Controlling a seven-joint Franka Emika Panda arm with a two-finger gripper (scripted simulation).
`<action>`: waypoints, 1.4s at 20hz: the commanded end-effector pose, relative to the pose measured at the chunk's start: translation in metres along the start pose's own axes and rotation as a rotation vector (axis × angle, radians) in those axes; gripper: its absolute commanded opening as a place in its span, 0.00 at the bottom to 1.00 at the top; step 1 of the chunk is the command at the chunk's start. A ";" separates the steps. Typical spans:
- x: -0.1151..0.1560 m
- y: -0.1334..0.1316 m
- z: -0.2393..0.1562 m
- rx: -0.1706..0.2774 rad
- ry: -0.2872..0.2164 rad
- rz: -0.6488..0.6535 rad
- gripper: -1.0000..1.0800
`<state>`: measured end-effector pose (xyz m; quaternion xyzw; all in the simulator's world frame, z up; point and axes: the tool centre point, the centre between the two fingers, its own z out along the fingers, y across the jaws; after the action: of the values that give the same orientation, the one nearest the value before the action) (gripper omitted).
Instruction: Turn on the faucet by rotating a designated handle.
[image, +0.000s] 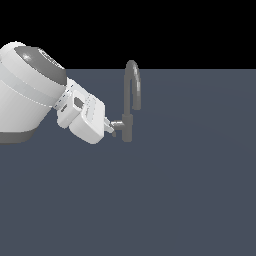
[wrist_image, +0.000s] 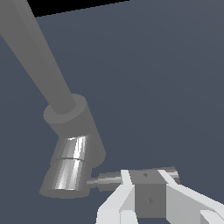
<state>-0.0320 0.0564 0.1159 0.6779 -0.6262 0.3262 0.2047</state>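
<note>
The grey faucet (image: 128, 122) stands on the flat grey-blue surface, its arched spout (image: 133, 82) rising above a short body. In the wrist view the body (wrist_image: 72, 127) and the spout tube (wrist_image: 35, 52) fill one side. A short stub (image: 118, 123) points from the body toward the exterior view's left and carries the thin grey handle (image: 114, 130). My gripper (image: 109, 126) reaches in from the exterior view's left. In the wrist view the handle runs crosswise behind its two white fingertips, so my gripper (wrist_image: 144, 177) does not hold it.
The large white arm and wrist (image: 30, 95) fill the exterior view's left side. The grey-blue floor (image: 190, 190) stretches flat around the faucet, with black background above its far edge. No other objects show.
</note>
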 end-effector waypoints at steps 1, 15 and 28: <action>-0.002 0.016 0.016 -0.030 0.012 -0.003 0.00; -0.027 -0.006 0.023 0.020 0.008 0.010 0.00; -0.053 -0.024 0.062 -0.017 0.011 0.000 0.00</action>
<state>0.0040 0.0678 0.0660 0.6716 -0.6344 0.3280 0.1972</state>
